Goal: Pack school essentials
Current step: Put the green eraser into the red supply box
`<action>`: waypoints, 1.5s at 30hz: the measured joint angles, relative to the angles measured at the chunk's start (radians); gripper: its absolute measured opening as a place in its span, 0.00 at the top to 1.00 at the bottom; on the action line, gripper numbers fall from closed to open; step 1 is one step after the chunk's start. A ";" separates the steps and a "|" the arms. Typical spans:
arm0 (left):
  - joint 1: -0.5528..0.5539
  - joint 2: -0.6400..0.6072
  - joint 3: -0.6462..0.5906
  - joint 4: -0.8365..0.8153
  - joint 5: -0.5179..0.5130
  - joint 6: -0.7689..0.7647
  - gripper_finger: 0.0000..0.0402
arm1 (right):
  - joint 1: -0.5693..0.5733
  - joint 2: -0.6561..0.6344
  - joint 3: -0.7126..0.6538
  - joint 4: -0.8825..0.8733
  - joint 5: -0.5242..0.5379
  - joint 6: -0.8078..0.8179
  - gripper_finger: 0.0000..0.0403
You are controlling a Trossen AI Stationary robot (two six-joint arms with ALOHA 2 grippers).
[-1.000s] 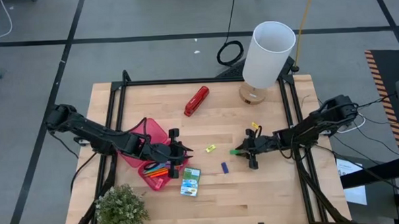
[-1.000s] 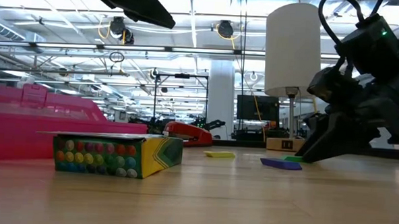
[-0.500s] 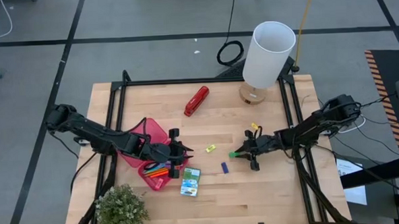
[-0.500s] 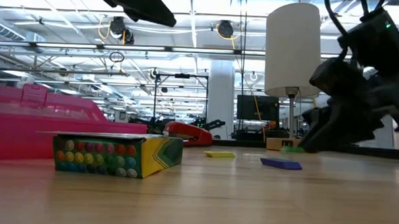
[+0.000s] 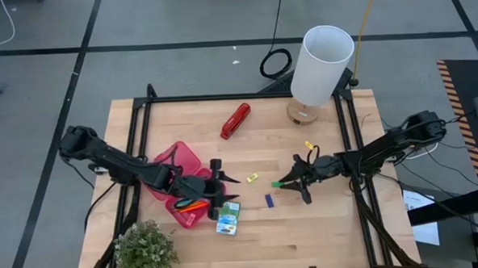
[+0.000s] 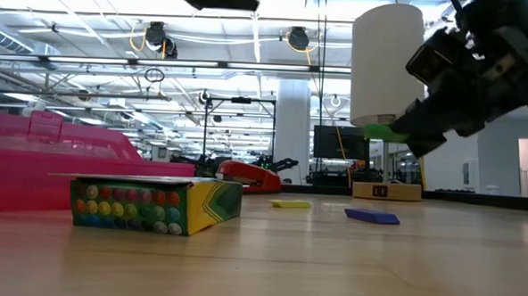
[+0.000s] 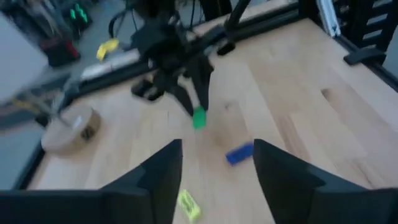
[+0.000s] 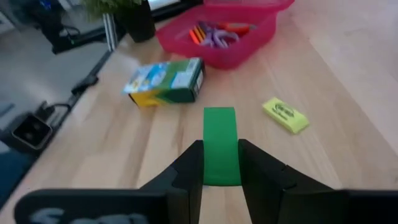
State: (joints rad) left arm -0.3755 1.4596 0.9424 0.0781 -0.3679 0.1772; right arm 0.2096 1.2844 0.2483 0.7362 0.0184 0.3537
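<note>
My right gripper (image 5: 288, 182) is shut on a green eraser (image 8: 220, 146), right of the table's middle and above the wood. A yellow eraser (image 5: 252, 178) and a blue eraser (image 5: 268, 200) lie flat on the table to its left. The green-yellow crayon box (image 5: 227, 218) lies on its side beside the pink case (image 5: 180, 169). The case holds orange pens and scissors (image 8: 217, 32). My left gripper (image 7: 214, 174) hovers open just right of the case and above the crayon box, with nothing between its fingers. My right gripper pinches the green eraser's two long sides at its rear end (image 8: 220, 179) between its two fingers (image 8: 190, 167). The fingers come slanting from the table's right and lie along the eraser. The rest of the eraser sticks out past the fingertips, lifted clear of the table (image 6: 385, 132).
A red stapler (image 5: 235, 120) lies at the far middle and a white lamp (image 5: 321, 64) stands at the far right. A potted plant (image 5: 145, 249) sits at the near left corner. Bare wood spreads over the table's near right.
My right gripper has risen from the table with the green eraser, which now hangs clear of the wood. My left gripper has shifted a little toward the table's right edge, opening wider.
</note>
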 joint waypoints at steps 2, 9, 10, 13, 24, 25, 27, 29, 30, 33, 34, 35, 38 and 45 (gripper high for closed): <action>0.001 0.032 0.000 0.044 -0.010 0.044 0.46 | 0.000 -0.001 0.017 0.000 -0.005 0.001 0.79; 0.004 0.150 0.001 0.205 -0.064 0.231 0.41 | 0.008 -0.001 0.057 0.000 -0.051 0.030 0.79; 0.004 0.170 0.000 0.225 -0.064 0.263 0.41 | 0.011 -0.001 0.061 -0.001 -0.053 0.030 0.79; 0.004 0.241 0.000 0.372 -0.061 0.353 0.40 | 0.021 -0.001 0.072 -0.001 -0.057 0.030 0.79; 0.034 0.424 0.017 0.627 -0.069 0.478 0.41 | 0.028 -0.001 0.089 0.001 -0.077 0.070 0.79; 0.038 0.435 0.024 0.624 -0.066 0.478 0.41 | 0.028 -0.001 0.089 0.002 -0.077 0.086 0.79; 0.043 0.461 0.053 0.599 -0.052 0.492 0.42 | 0.028 -0.001 0.089 0.011 -0.077 0.118 0.79; 0.046 0.487 0.092 0.569 -0.042 0.520 0.45 | 0.028 -0.001 0.089 0.016 -0.077 0.138 0.79; 0.046 0.495 0.109 0.545 -0.048 0.536 0.46 | 0.028 -0.001 0.089 0.023 -0.077 0.143 0.79; 0.047 0.518 0.159 0.490 -0.056 0.561 0.52 | 0.028 -0.001 0.089 0.030 -0.077 0.146 0.79; 0.047 0.518 0.170 0.469 -0.058 0.570 0.54 | 0.028 -0.001 0.089 0.032 -0.078 0.150 0.79; 0.047 0.517 0.181 0.456 -0.059 0.575 0.56 | 0.028 -0.001 0.089 0.031 -0.082 0.154 0.79; 0.048 0.516 0.194 0.433 -0.075 0.582 0.63 | 0.027 -0.001 0.089 0.040 -0.104 0.158 0.79; 0.048 0.516 0.196 0.432 -0.076 0.626 0.80 | 0.028 -0.001 0.089 0.038 -0.125 0.159 0.79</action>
State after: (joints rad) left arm -0.3279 1.9759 1.1389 0.5103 -0.4435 0.8032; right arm 0.2372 1.2831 0.3370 0.7741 -0.1062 0.5124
